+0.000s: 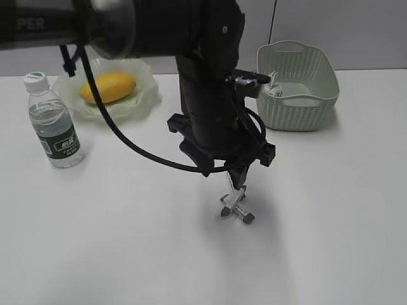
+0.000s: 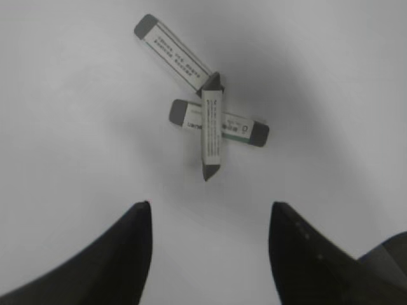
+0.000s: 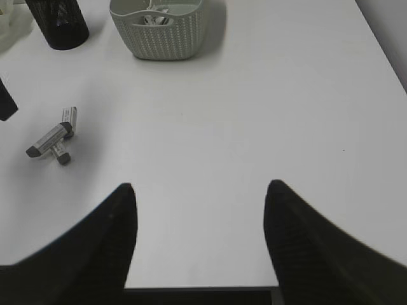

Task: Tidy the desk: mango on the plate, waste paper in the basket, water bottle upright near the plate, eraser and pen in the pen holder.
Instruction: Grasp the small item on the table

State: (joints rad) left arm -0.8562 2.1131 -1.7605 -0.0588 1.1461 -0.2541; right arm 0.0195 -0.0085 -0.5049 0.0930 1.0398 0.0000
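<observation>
White desk (image 1: 331, 241) is nearly tidied; erasers (image 2: 206, 124) are left crossed beneath the left gripper (image 2: 210, 254), held wide for grasping, while the right gripper (image 3: 200, 248) is parked wide, empty.

Your exterior view looks down at a slant across the desk (image 1: 95, 254) toward its far edge, with the left arm (image 1: 203, 82) close in front of the lens. Your left wrist view faces almost straight down from close by at the small pile of erasers (image 2: 206, 127) on the bare desk. Your right wrist view sits back at the near edge, higher up, and looks along the desk toward the basket (image 3: 159, 32) and the pen holder (image 3: 57, 22) at the far side. All three views share the erasers; exterior and right wrist also share the basket.
</observation>
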